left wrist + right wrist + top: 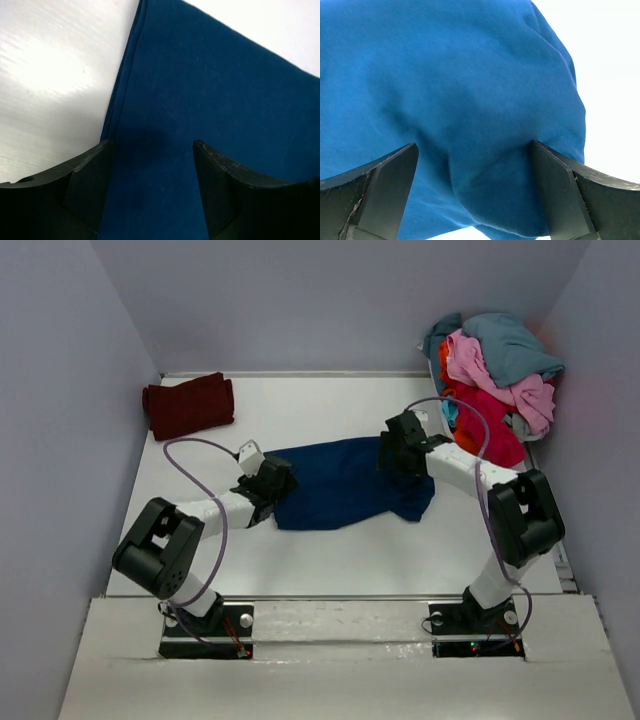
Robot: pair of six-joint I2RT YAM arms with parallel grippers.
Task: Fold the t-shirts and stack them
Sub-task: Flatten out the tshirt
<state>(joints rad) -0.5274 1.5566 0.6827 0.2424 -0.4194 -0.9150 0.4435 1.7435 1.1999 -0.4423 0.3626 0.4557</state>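
Standing apart over dark blue cloth, the jaws of the left claw (152,145) are seen released, with nothing clamped between them. The hemmed edge of the navy blue t-shirt (210,100) is framed by them in the left wrist view. The stitched border runs up just beside the left jaw, and bare white surface (50,75) is shown beyond it. From above, this claw (272,483) is placed at the left end of the shirt (345,485), low over the cloth. Whether the cloth is touched cannot be told.

The right claw (475,145) is likewise held wide and released. A soft rounded bulge of the shirt (445,75) is straddled by its jaws, but no fabric is pinched. In the top view this claw (400,445) is set over the far right part of the garment.

The navy shirt is spread lengthwise from left to right across the middle of the surface (330,560). A dark maroon t-shirt (188,405), folded, is laid at the far left corner, well apart from it. A loose pile of t-shirts (495,380) in teal, pink, red and orange is heaped at the far right corner.
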